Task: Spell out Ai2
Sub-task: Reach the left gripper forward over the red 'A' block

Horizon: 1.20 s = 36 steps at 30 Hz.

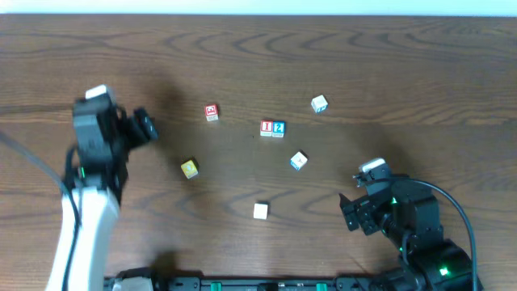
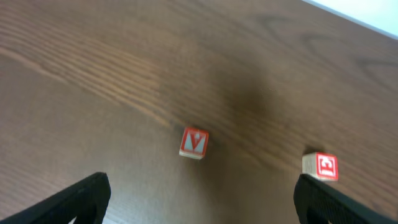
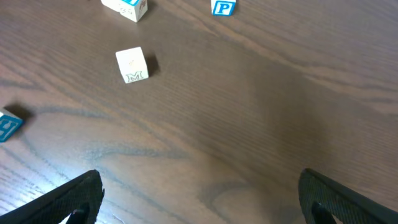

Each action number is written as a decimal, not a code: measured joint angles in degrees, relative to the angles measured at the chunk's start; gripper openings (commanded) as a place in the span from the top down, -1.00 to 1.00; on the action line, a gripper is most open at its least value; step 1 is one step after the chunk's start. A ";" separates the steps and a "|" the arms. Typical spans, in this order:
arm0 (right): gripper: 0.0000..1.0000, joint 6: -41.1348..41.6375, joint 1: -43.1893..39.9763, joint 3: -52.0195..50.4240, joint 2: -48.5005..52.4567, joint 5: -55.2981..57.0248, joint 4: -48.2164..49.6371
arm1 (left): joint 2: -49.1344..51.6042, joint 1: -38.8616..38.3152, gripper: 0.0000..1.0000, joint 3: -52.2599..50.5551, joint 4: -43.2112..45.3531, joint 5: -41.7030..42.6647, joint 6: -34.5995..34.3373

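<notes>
A red block (image 1: 212, 112) lies left of centre; in the left wrist view (image 2: 194, 143) its top shows a white A, seen upside down. A red "1" block (image 1: 266, 128) and a blue "2" block (image 1: 279, 128) sit touching, side by side, at the centre. My left gripper (image 1: 145, 127) is open and empty, hovering left of the red A block; its fingers (image 2: 199, 186) frame bare table in front of the block. My right gripper (image 1: 349, 212) is open and empty at the front right, over bare wood (image 3: 200, 180).
Loose blocks lie around: a white one (image 1: 319, 103) at the back, a blue-white one (image 1: 298, 160), a yellow one (image 1: 189, 168), and a white one (image 1: 260, 211) at the front. The right wrist view shows a white M block (image 3: 132, 65) and a blue P block (image 3: 224, 7).
</notes>
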 measured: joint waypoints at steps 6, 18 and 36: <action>-0.98 0.00 0.00 0.00 0.02 0.02 0.13 | 18.75 0.00 -0.91 25.81 -17.94 -2.05 -0.26; -0.98 0.00 0.00 0.00 0.00 0.04 0.07 | 23.63 0.00 -0.91 31.52 -19.23 -2.21 -0.26; -0.98 0.00 0.00 0.00 0.00 0.02 0.07 | 33.46 -0.20 -0.91 31.69 -25.59 0.46 -2.45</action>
